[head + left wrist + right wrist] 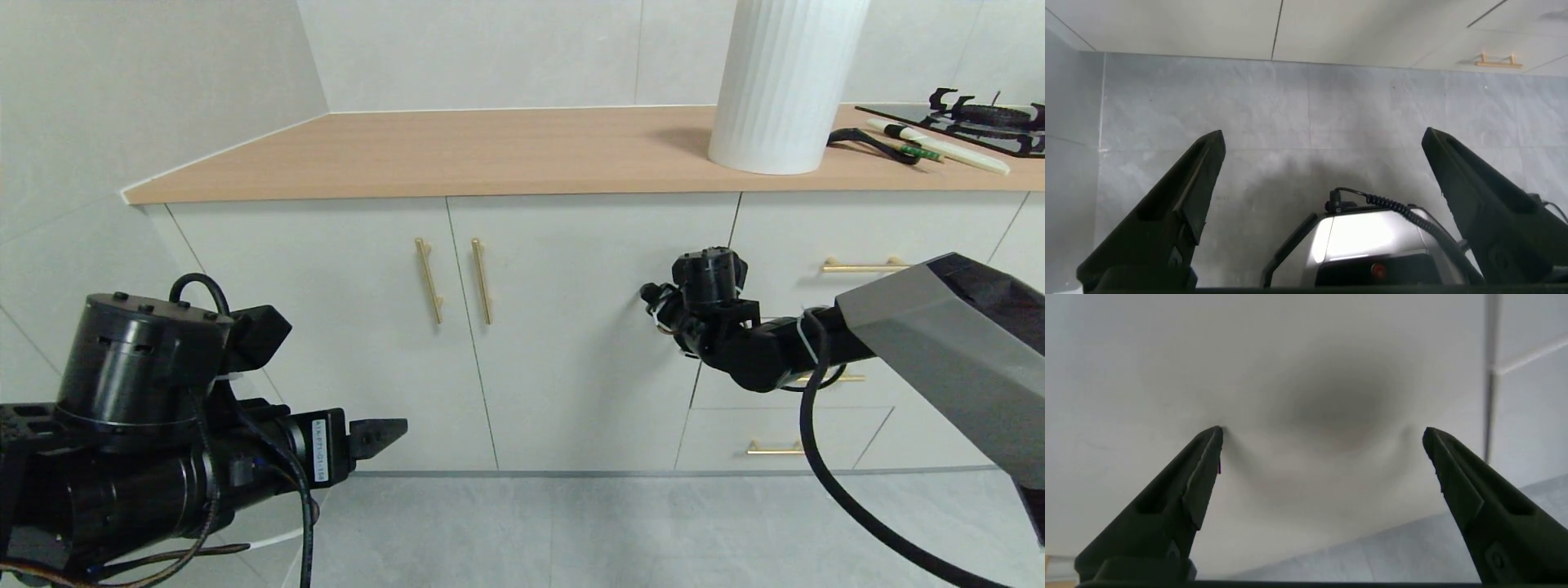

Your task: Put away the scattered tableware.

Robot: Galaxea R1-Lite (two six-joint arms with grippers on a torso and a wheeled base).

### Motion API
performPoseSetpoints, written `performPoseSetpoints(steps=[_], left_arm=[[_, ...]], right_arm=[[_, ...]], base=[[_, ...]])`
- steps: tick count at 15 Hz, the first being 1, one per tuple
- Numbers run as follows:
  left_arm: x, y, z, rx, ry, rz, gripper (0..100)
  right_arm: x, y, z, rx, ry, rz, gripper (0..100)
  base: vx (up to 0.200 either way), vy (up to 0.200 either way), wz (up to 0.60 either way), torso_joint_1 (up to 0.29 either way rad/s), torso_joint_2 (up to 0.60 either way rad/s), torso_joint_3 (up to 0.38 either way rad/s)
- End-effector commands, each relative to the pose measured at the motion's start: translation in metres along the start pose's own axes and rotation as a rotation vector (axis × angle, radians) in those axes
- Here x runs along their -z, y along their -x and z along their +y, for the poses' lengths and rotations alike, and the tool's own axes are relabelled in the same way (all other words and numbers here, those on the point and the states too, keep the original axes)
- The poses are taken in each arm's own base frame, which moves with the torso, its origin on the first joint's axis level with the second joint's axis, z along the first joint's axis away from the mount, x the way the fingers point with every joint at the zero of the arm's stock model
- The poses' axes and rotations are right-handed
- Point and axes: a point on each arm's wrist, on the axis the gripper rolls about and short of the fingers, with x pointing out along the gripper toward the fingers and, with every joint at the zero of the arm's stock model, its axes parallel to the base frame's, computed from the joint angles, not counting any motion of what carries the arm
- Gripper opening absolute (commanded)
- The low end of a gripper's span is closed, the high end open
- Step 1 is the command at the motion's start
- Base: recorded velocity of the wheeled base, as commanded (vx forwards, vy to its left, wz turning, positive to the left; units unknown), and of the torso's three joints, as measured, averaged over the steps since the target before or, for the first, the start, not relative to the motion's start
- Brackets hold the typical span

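Scattered tableware lies at the far right of the wooden countertop (457, 151): a black-handled utensil (872, 143), a small green piece (921, 152) and a long cream utensil (951, 149). A tall white ribbed container (775, 82) stands just left of them. My right gripper (653, 300) hangs below the counter, close against a pale cabinet door (1315, 367), and in the right wrist view it (1321, 434) is open and holds nothing. Low on the left, my left gripper (380, 433) points over the grey floor (1306, 106), open and holding nothing (1323, 139).
Two cabinet doors carry vertical gold handles (429, 279) (482, 279). Drawers with horizontal gold handles (865, 265) (775, 447) sit to the right. A black stove grate (992, 122) lies at the counter's far right. A tiled wall closes the left side.
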Motion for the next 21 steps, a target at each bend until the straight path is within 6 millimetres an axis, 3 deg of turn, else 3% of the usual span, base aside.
performPoseSetpoints(steps=[1, 2, 3, 4, 6, 9, 10, 11, 13, 15, 16, 17, 21], left_arm=[[0.000, 0.000, 0.000, -0.001, 0.000, 0.000, 100], [0.000, 0.000, 0.000, -0.001, 0.000, 0.000, 100], [0.000, 0.000, 0.000, -0.001, -0.001, 0.000, 100], [0.000, 0.000, 0.000, 0.000, 0.001, -0.001, 100], [-0.001, 0.002, 0.000, 0.002, 0.002, -0.007, 100], [-0.005, 0.013, 0.001, 0.010, 0.009, -0.070, 100], [-0.005, 0.013, 0.001, 0.010, 0.009, -0.070, 100], [-0.007, 0.024, 0.005, 0.020, 0.016, -0.118, 100], [-0.004, 0.029, 0.014, -0.017, -0.012, -0.130, 100], [0.004, 0.046, 0.021, -0.024, -0.024, -0.179, 100], [0.005, 0.052, 0.022, -0.024, -0.021, -0.198, 100], [0.010, 0.076, 0.030, -0.021, -0.019, -0.281, 100], [0.037, 0.144, 0.059, -0.066, -0.047, -0.556, 100]], right_arm=[[-0.005, 0.019, 0.004, -0.029, 0.007, 0.035, 100], [-0.016, 0.083, -0.001, -0.240, 0.028, 0.284, 100], [-0.022, 0.108, -0.008, -0.344, 0.049, 0.386, 100], [-0.029, 0.122, -0.010, -0.401, 0.082, 0.409, 100], [-0.033, 0.127, -0.011, -0.398, 0.135, 0.378, 100], [-0.058, 0.167, -0.016, -0.406, 0.276, 0.255, 100], [-0.058, 0.167, -0.016, -0.406, 0.276, 0.255, 100], [-0.077, 0.208, -0.031, -0.424, 0.350, 0.180, 100], [-0.090, 0.240, -0.052, -0.386, 0.434, 0.093, 100], [-0.100, 0.276, -0.070, -0.369, 0.455, 0.006, 100], [-0.102, 0.283, -0.073, -0.371, 0.452, -0.012, 100], [-0.105, 0.315, -0.093, -0.359, 0.439, -0.084, 100], [-0.103, 0.398, -0.149, -0.288, 0.517, -0.369, 100]], base=[[0.000, 0.000, 0.00, 0.000, 0.00, 0.000], [0.000, 0.000, 0.00, 0.000, 0.00, 0.000], [0.000, 0.000, 0.00, 0.000, 0.00, 0.000], [0.000, 0.000, 0.00, 0.000, 0.00, 0.000], [0.000, 0.000, 0.00, 0.000, 0.00, 0.000], [0.000, 0.000, 0.00, 0.000, 0.00, 0.000], [0.000, 0.000, 0.00, 0.000, 0.00, 0.000], [0.000, 0.000, 0.00, 0.000, 0.00, 0.000], [0.000, 0.000, 0.00, 0.000, 0.00, 0.000], [0.000, 0.000, 0.00, 0.000, 0.00, 0.000], [0.000, 0.000, 0.00, 0.000, 0.00, 0.000], [0.000, 0.000, 0.00, 0.000, 0.00, 0.000], [0.000, 0.000, 0.00, 0.000, 0.00, 0.000]])
